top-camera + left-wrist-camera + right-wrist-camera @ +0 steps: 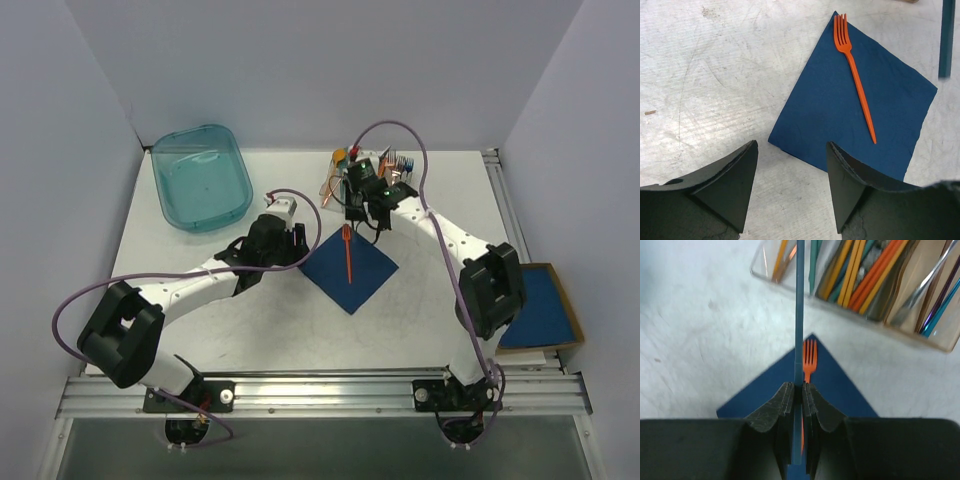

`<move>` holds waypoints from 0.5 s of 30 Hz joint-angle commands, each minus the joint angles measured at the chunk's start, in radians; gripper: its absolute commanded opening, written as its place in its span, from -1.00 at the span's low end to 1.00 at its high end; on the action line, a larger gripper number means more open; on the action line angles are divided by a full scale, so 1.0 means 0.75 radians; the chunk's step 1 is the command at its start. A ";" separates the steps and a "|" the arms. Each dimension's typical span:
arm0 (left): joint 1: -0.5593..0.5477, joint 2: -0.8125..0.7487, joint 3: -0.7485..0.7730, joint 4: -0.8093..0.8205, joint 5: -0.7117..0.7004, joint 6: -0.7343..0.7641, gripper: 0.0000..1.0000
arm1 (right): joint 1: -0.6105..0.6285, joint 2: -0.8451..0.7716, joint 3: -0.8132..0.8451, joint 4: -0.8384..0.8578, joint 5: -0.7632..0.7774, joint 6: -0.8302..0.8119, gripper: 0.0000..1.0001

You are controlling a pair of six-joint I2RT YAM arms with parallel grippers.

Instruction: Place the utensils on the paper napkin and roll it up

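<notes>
The dark blue paper napkin lies flat as a diamond on the table, with an orange fork lying along it. Both show in the left wrist view, the napkin and the fork. My left gripper is open and empty, hovering just off the napkin's left corner. My right gripper is shut on a slim teal-blue cutlery piece, held above the napkin's far corner, beside the fork's tines. I cannot make out a spoon.
A clear cutlery holder with orange, teal and metal pieces stands just beyond the napkin, also in the right wrist view. A teal plastic tub sits at the back left. A box of blue napkins lies at the right edge.
</notes>
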 commanded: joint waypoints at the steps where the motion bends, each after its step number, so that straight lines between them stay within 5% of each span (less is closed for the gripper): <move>1: -0.005 -0.031 0.017 0.041 0.005 0.015 0.31 | 0.004 -0.133 -0.173 -0.035 -0.035 0.102 -1.00; 5: -0.007 -0.033 0.019 0.045 0.005 0.015 0.31 | 0.025 -0.237 -0.400 0.040 -0.062 0.161 -1.00; 15: -0.007 -0.031 0.017 0.040 -0.003 0.017 0.31 | 0.027 -0.160 -0.540 0.177 -0.103 0.210 -1.00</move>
